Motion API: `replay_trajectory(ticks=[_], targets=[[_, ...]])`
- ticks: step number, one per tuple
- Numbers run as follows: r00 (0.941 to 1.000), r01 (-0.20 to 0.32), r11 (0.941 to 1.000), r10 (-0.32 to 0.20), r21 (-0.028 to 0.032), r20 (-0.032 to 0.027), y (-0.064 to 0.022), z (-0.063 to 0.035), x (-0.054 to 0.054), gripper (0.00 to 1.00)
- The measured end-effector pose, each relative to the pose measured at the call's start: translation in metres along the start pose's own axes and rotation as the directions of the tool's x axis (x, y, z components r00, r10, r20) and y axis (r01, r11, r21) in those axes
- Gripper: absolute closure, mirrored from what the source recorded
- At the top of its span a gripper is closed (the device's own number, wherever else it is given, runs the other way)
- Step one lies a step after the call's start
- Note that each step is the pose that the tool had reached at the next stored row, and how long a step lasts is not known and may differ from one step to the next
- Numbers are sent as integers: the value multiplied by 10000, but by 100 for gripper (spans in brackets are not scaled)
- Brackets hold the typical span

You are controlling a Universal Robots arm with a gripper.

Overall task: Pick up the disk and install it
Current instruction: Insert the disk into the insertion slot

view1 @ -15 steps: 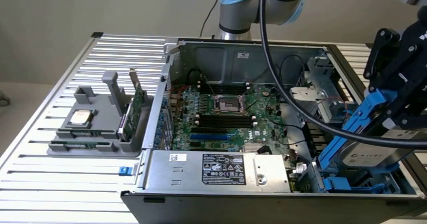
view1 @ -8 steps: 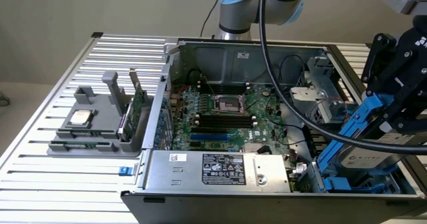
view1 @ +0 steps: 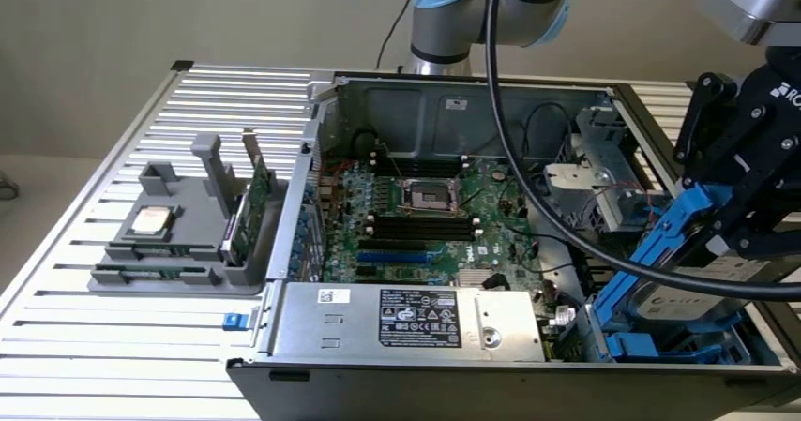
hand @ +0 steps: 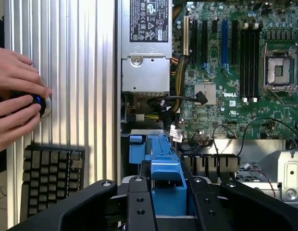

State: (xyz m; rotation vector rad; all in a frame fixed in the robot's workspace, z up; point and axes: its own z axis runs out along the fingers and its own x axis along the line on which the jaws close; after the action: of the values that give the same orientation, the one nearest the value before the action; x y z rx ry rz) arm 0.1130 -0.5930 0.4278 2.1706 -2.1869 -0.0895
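Disk (view1: 688,301), tilted above the computer case (view1: 375,383) at the exterior view's right, is clamped by the gripper (hand: 169,190) on its blue carrier bracket (hand: 163,159); judged rigid, dense, shock-sensitive.

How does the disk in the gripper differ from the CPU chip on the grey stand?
The disk is a larger rectangle; the CPU chip is a small square. The disk sits in a blue carrier; the CPU chip is bare. The gripper holds the disk tilted at the open computer case, on the exterior view's right; the CPU chip lies flat on the grey stand outside it. Both are silver.
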Motion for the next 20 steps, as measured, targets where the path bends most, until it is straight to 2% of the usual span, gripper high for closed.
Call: replay_trajectory(ticks=[4, 7, 15, 17, 20], targets=[[10000, -1, 10000, 1, 1, -12, -11, 24, -1, 67], [10000, 2, 10000, -2, 1, 0, -21, 52, -1, 67], [10000, 0, 10000, 0, 0, 2, -40, 54, -2, 67], [10000, 0, 10000, 0, -1, 22, -38, 32, -3, 67], [10000, 0, 10000, 0, 0, 0, -27, -108, -5, 67]])
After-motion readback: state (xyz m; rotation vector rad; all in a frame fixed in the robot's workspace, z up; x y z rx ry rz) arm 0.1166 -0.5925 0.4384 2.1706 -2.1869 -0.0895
